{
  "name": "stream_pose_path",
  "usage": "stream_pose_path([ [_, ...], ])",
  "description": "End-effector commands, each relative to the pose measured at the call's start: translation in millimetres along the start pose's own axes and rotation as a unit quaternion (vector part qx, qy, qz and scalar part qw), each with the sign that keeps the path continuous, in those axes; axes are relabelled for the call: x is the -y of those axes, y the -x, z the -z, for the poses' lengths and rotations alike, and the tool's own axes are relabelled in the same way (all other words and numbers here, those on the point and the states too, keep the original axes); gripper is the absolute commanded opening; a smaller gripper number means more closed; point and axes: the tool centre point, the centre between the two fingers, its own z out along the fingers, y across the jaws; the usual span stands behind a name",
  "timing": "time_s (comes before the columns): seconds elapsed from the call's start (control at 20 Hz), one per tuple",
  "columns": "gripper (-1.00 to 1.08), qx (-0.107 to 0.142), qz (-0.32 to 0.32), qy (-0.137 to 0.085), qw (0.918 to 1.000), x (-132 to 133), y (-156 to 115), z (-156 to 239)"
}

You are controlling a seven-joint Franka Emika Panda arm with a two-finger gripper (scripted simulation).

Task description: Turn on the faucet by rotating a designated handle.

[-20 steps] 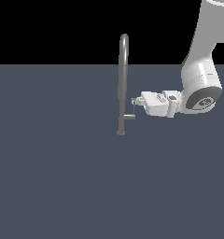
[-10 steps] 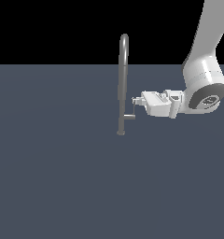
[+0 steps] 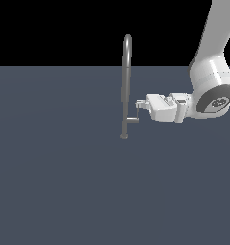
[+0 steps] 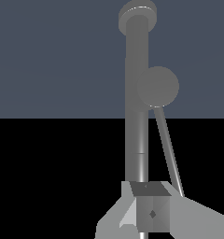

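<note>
Over grey floor, the gripper (image 3: pixel 140 108), state unclear, has crept closer to the handle (image 3: pixel 135 116), nearing contact.

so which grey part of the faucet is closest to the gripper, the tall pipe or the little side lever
The small grey L-shaped lever: it sticks out from the tall arched grey pipe toward the white gripper, whose fingertips sit right by its upright blade. The pipe stands just behind it.
</note>
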Motion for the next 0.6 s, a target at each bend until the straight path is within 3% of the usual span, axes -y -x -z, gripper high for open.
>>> stream_pose_path([
  [0.0,-1.0,0.002,-0.003,0.003,1.0,-10,-1,0],
  [0.55,-1.0,0.001,0.001,0.002,1.0,-34,-7,0],
])
